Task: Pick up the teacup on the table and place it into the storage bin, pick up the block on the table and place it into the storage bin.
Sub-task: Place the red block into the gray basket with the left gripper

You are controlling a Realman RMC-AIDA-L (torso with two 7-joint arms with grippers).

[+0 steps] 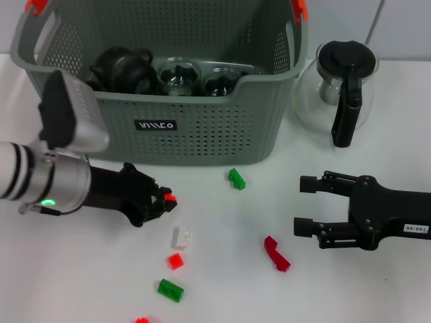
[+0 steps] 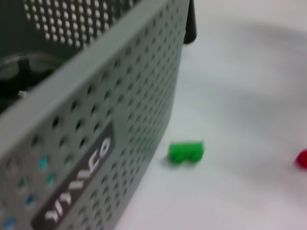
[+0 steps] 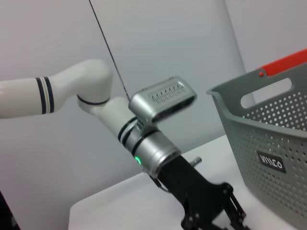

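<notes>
White table (image 1: 222,282), little blocks scattered about. Left gripper (image 1: 163,200) pinched tight on red block (image 1: 170,196), just in front of storage bin (image 1: 202,134). Lift high over the rim, then let go. Right gripper (image 1: 306,205) spread apart, resting aside.

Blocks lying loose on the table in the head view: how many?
6, perhaps more hidden. A green block near the bin, a white, small red, second green, long red, and a red one cut off by the frame edge.
</notes>
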